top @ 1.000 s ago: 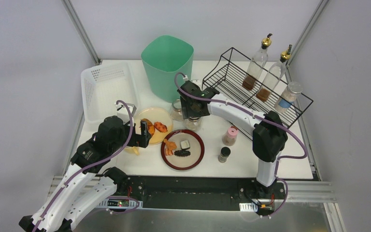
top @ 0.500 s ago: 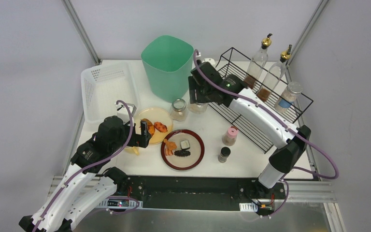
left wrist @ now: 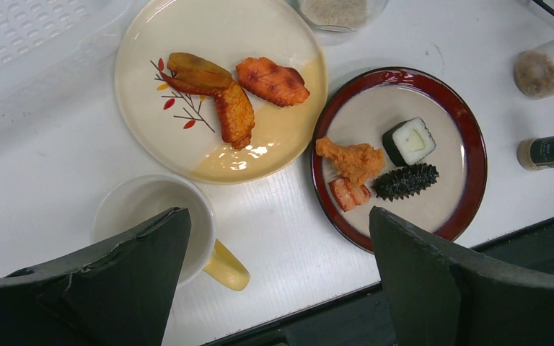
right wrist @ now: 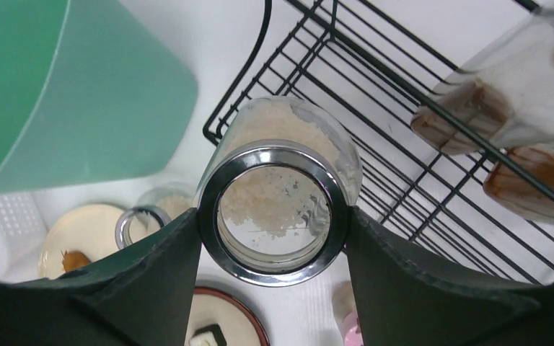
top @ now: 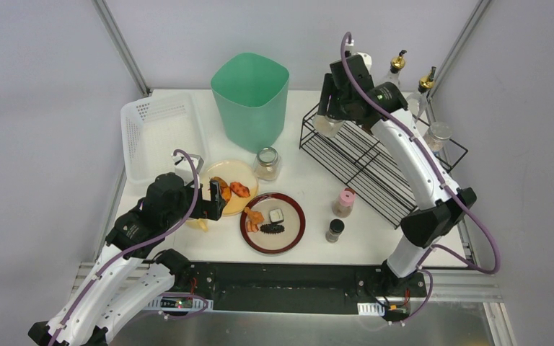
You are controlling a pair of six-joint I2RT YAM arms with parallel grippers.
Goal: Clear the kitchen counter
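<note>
Holding: right gripper (right wrist: 274, 241) pinching glass jar (right wrist: 288, 137) at its lid, above wire rack (top: 375, 155) corner | left gripper (left wrist: 274, 274) spread wide over mug (left wrist: 151, 213) | kitchen counter (top: 310, 194) beneath, bearing plates (left wrist: 187, 58) | advice: lower upright, clear of bottles (right wrist: 469, 101), release once seated.

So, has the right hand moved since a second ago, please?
Yes: the right hand, gripping the glass jar, went from the green bin's near side to its right.
</note>
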